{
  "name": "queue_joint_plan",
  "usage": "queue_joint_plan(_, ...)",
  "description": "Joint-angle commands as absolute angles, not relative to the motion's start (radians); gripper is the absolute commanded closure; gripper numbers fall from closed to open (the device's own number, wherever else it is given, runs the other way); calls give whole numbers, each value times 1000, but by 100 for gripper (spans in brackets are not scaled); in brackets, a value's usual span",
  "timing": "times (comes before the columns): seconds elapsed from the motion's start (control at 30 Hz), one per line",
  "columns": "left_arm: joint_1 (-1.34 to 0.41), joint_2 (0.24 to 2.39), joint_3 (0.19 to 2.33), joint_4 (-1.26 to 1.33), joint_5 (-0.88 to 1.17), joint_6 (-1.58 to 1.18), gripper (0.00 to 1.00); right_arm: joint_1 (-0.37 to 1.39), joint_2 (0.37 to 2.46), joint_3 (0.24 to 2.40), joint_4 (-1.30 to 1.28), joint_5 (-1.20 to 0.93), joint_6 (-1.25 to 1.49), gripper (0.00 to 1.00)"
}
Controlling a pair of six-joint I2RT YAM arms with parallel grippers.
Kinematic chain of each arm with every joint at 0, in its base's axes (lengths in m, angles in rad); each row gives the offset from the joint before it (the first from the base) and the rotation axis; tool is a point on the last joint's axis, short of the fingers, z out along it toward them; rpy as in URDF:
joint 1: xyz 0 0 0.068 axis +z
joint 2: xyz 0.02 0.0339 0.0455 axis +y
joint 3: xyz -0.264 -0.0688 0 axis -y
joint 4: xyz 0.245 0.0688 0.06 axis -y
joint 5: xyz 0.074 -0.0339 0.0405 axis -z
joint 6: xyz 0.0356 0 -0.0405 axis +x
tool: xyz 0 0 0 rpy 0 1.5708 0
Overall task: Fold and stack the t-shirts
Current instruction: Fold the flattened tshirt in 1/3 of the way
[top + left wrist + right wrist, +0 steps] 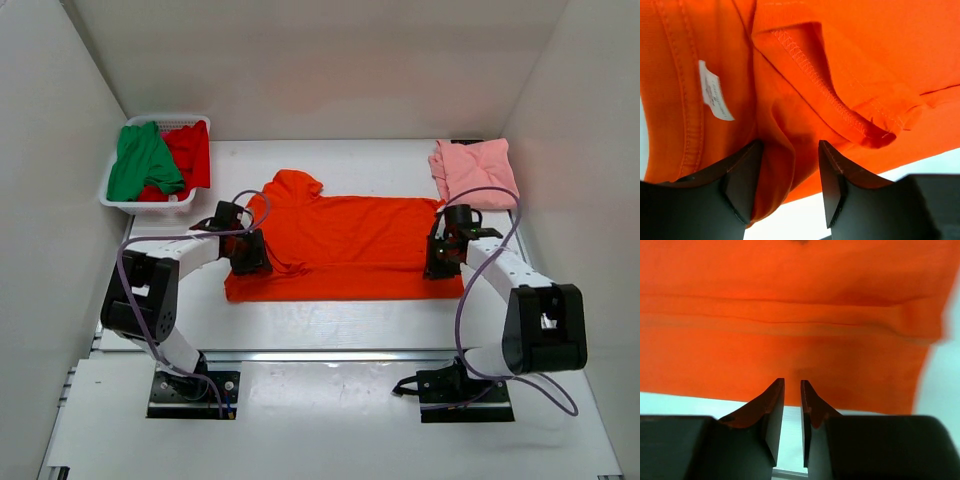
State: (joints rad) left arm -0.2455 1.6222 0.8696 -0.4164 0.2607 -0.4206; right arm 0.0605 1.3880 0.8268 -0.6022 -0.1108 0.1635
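Both tools low at orange t-shirt (345,245) ends.

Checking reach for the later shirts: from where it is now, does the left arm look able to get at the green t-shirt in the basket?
Probably yes. The green t-shirt lies on top in the open white basket, on the left gripper's side, with nothing over it. But that gripper sits at the orange t-shirt, cloth between its fingers.

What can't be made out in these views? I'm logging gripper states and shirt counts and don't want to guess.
- Label on the orange t-shirt: print too small, left wrist view.
- Basket: the green t-shirt and red t-shirt hide anything beneath, top view.
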Motion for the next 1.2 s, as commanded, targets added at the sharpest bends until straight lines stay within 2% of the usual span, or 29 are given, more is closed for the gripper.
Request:
queue_joint_plan(0.0,-221,1570,813,-535,155,-419,40,100,1437,784,-542,-196,204,83)
queue_joint_plan(0.2,-219,1436,755,-652,5,-381,41,175,1440,709,-526,-224,262,86)
queue_joint_plan(0.53,-184,1312,650,-719,45,-348,41,311,1433,652,-606,-278,293,91)
queue_joint_plan(0.7,-157,1252,713,-724,54,-350,40,345,1339,621,-615,-302,304,92)
queue_joint_plan(0.8,-149,1192,822,-707,54,-382,38,315,1286,643,-627,-304,284,83)
queue_joint_plan(0.93,-118,1215,1012,-651,116,-402,34,253,1247,767,-693,-327,229,61)
queue_joint_plan(1.07,-114,1475,1289,-618,126,-387,33,221,1282,886,-699,-325,195,49)
queue_joint_plan(1.17,-87,1720,1483,-609,136,-387,33,189,1347,989,-669,-318,155,46)
